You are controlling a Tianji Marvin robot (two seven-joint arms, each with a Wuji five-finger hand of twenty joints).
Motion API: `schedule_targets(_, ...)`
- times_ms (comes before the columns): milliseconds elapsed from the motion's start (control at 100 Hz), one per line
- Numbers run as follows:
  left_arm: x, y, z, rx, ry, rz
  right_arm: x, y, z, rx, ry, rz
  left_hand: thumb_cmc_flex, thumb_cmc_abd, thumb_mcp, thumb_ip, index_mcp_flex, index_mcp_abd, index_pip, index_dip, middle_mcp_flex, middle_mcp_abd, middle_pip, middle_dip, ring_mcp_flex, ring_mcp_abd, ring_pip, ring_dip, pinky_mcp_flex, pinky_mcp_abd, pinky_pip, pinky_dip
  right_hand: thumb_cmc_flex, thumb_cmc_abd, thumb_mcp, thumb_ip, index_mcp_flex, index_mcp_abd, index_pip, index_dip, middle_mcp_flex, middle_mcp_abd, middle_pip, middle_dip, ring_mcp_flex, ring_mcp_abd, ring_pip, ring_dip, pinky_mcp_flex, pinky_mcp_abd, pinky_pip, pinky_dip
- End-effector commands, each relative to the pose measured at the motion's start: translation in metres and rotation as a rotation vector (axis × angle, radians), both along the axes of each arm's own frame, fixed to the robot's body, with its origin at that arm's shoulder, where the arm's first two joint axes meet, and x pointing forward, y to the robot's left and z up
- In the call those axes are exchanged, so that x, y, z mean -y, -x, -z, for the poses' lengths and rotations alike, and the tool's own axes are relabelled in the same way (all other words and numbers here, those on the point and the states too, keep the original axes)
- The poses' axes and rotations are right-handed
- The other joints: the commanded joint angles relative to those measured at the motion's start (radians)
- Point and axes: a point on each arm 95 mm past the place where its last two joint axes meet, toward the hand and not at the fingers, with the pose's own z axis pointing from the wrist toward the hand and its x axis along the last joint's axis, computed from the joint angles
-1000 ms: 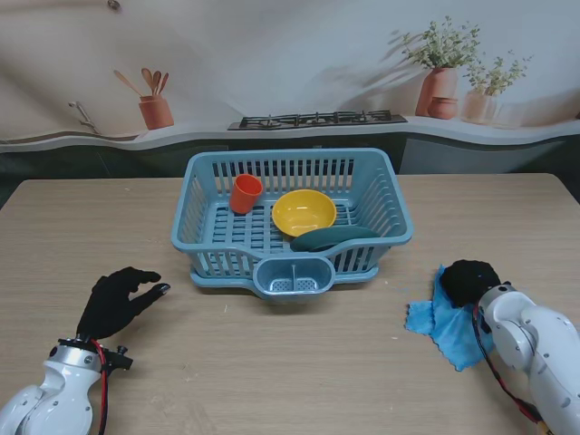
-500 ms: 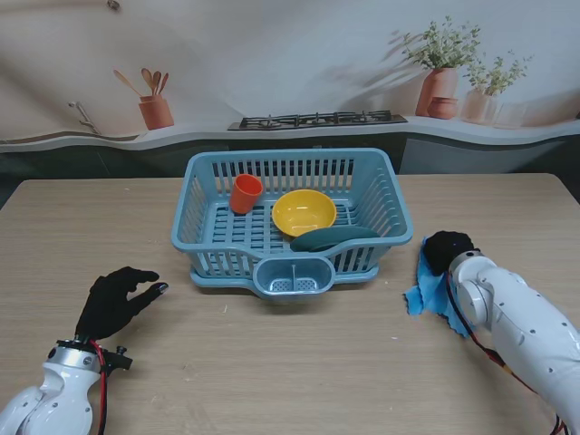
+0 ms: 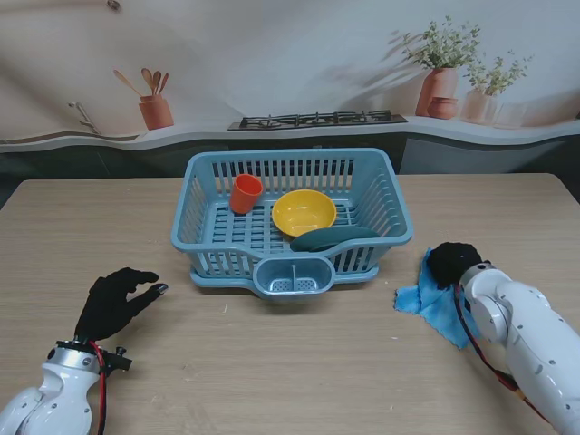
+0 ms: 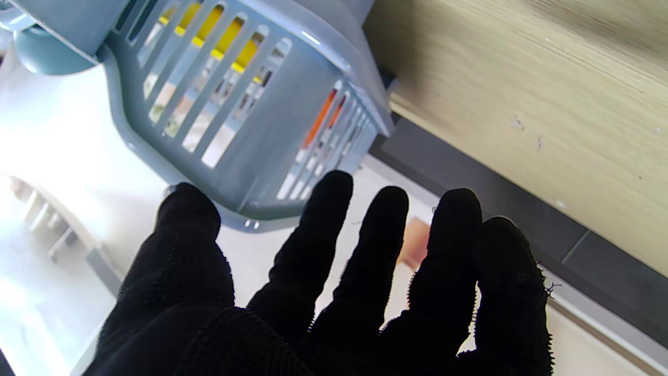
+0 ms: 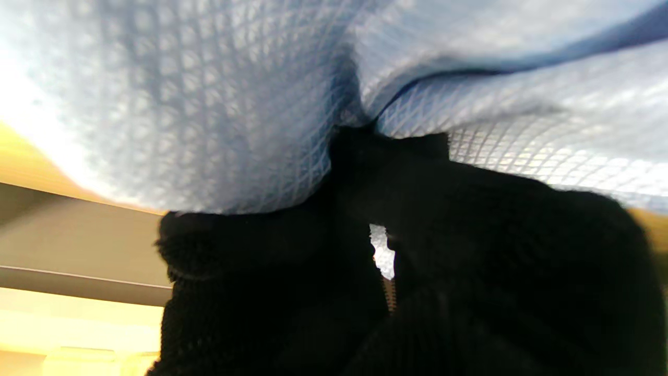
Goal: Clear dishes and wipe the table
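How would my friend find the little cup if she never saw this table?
Look at the big blue basket in the middle of the table. Inside, at its far left corner, sits the cup. It is orange and small, while next to it are a yellow bowl and a dark green plate.

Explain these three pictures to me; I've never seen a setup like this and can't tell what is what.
This is a two-armed robot with black-gloved, five-fingered hands. The wide picture looks down from a camera on its stand. On the wooden table stands a blue rack holding an orange cup, a yellow bowl and a dark green plate. The other two pictures come from cameras on the wrists, looking along the fingers, and appear upside down. The left hand is open and holds nothing; its camera sees the rack's slatted side. The right hand is closed on a blue cloth lying on the table, which fills its camera's picture.
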Motion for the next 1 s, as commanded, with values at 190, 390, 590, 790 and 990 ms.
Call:
schedule_targets(190, 0.002, 0.000, 0.001, -0.015, 0.002, 0.011, 0.028, 0.048, 0.013, -0.054, -0.001, 0.004, 0.039, 0.040, -0.027, 0.030, 0.036, -0.014, -0.014, 0.008, 0.003, 0.021, -0.003, 0.001, 0.012, 0.045, 0.016, 0.013, -0.006, 0.015, 0.013, 0.014, 0.026, 0.016, 0.030, 0.003, 0.013, 0.030, -0.013, -0.013, 0.012, 0.014, 0.015, 0.019, 0.015, 0.035, 0.031, 0.013, 0.010, -0.032, 0.011, 0.015)
schedule_targets(390, 0.001, -0.001, 0.002, -0.022, 0.003, 0.013, 0.028, 0.052, 0.016, -0.048, -0.005, 0.015, 0.039, 0.039, -0.030, 0.030, 0.037, -0.015, -0.014, 0.008, 0.003, 0.023, -0.003, 0.002, 0.012, 0.045, 0.016, 0.013, -0.006, 0.015, 0.013, 0.014, 0.026, 0.020, 0.029, 0.002, 0.011, 0.032, -0.013, -0.012, 0.010, 0.014, 0.014, 0.022, 0.014, 0.035, 0.032, 0.015, 0.012, -0.035, 0.013, 0.017)
schedule_targets(590, 0.000, -0.002, 0.004, -0.021, 0.001, 0.011, 0.010, 0.025, 0.018, -0.024, -0.012, 0.043, 0.039, 0.040, -0.031, 0.030, 0.036, -0.014, -0.014, 0.008, 0.003, 0.022, -0.003, 0.002, 0.013, 0.044, 0.017, 0.013, -0.006, 0.015, 0.013, 0.014, 0.026, 0.021, 0.027, 0.002, 0.010, 0.032, -0.014, -0.011, 0.009, 0.014, 0.015, 0.023, 0.014, 0.033, 0.034, 0.015, 0.013, -0.038, 0.015, 0.017)
schedule_targets(790, 0.001, -0.002, 0.004, -0.015, 0.003, 0.006, -0.014, -0.013, 0.015, 0.006, -0.019, 0.061, 0.041, 0.042, -0.033, 0.030, 0.036, -0.012, -0.015, 0.008, 0.003, 0.022, -0.002, 0.002, 0.013, 0.044, 0.017, 0.013, -0.006, 0.015, 0.013, 0.014, 0.026, 0.023, 0.026, 0.002, 0.010, 0.031, -0.014, -0.011, 0.007, 0.011, 0.017, 0.023, 0.012, 0.031, 0.034, 0.013, 0.012, -0.041, 0.015, 0.016)
schedule_targets(990, 0.000, -0.002, 0.004, -0.007, 0.003, 0.001, -0.033, -0.044, 0.011, 0.021, -0.014, 0.065, 0.042, 0.043, -0.034, 0.031, 0.036, -0.014, -0.015, 0.008, 0.003, 0.021, -0.002, 0.002, 0.012, 0.045, 0.017, 0.013, -0.006, 0.015, 0.013, 0.014, 0.025, 0.027, 0.023, 0.002, 0.008, 0.024, -0.014, -0.008, 0.003, 0.006, 0.019, 0.022, 0.008, 0.027, 0.036, 0.011, 0.008, -0.047, 0.014, 0.015)
